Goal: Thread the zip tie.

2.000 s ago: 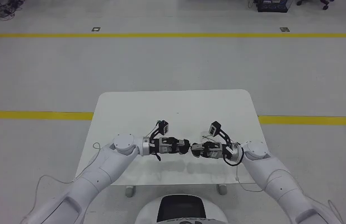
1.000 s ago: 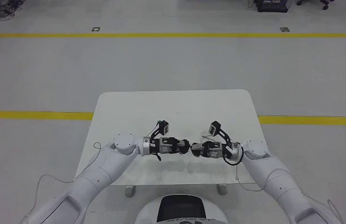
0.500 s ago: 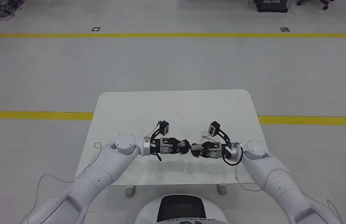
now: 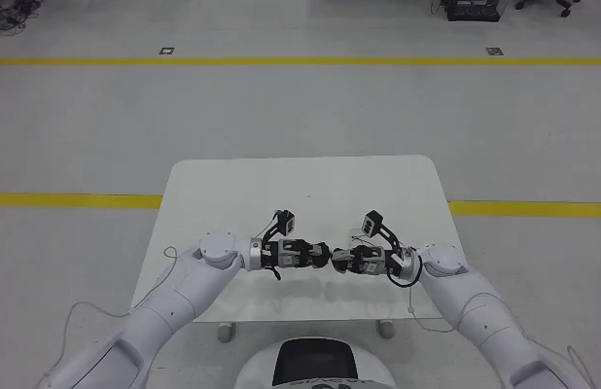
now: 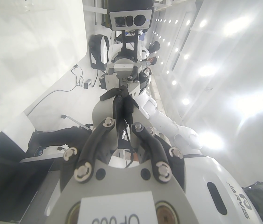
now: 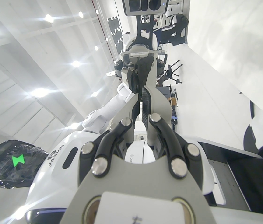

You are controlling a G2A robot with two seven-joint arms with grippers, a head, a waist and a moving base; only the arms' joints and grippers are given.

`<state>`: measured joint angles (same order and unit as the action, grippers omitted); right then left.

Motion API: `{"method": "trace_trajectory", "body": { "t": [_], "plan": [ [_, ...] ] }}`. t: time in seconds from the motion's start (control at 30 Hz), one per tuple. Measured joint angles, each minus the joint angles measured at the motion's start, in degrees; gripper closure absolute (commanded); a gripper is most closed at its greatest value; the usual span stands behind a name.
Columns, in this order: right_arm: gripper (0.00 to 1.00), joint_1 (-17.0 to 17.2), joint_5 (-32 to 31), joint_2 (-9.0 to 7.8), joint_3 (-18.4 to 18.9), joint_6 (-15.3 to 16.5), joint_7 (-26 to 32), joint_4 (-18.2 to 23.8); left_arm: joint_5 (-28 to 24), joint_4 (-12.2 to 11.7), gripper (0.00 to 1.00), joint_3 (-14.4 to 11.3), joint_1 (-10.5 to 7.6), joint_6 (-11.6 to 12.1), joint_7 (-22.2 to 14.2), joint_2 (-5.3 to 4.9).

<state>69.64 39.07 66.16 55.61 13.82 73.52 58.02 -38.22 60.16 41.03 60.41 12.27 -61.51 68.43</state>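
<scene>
Left gripper (image 4: 322, 256) and right gripper (image 4: 339, 259), each pinched on the zip tie (image 5: 120, 104), are holding still (tips nearly touching): insertion looks underway.

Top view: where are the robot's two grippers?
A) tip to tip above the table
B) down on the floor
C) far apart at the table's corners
A: the left gripper and right gripper meet tip to tip over the table's near half, the zip tie held between them.
</scene>
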Motion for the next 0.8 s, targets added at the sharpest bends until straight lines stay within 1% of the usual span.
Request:
{"method": "trace_trajectory", "body": {
  "t": [0.07,0.1,0.5,0.6,0.63,0.8],
  "plan": [
    [1.0,0.0,-0.03,0.03,0.02,-0.01,-0.01,-0.03,-0.02,-0.05,1.0,0.0,-0.02,0.03,0.0,0.01],
    [1.0,0.0,-0.05,0.04,0.03,-0.02,-0.01,-0.03,-0.03,-0.07,0.95,0.01,-0.02,0.04,0.01,0.01],
    [1.0,0.04,-0.21,0.2,0.12,-0.13,-0.02,-0.06,-0.01,-0.2,0.96,0.03,-0.08,0.18,-0.12,0.01],
    [1.0,0.06,-0.15,0.24,0.18,-0.03,0.01,-0.09,0.03,-0.16,0.93,0.01,-0.09,0.17,-0.08,0.01],
    [1.0,0.08,-0.11,0.25,0.21,0.01,0.04,-0.1,0.02,-0.16,0.9,0.01,-0.08,0.17,-0.06,0.01],
    [1.0,0.09,-0.02,0.31,0.31,0.11,0.12,-0.17,0.03,-0.13,0.91,0.0,-0.06,0.15,-0.05,0.02]
  ]
}}
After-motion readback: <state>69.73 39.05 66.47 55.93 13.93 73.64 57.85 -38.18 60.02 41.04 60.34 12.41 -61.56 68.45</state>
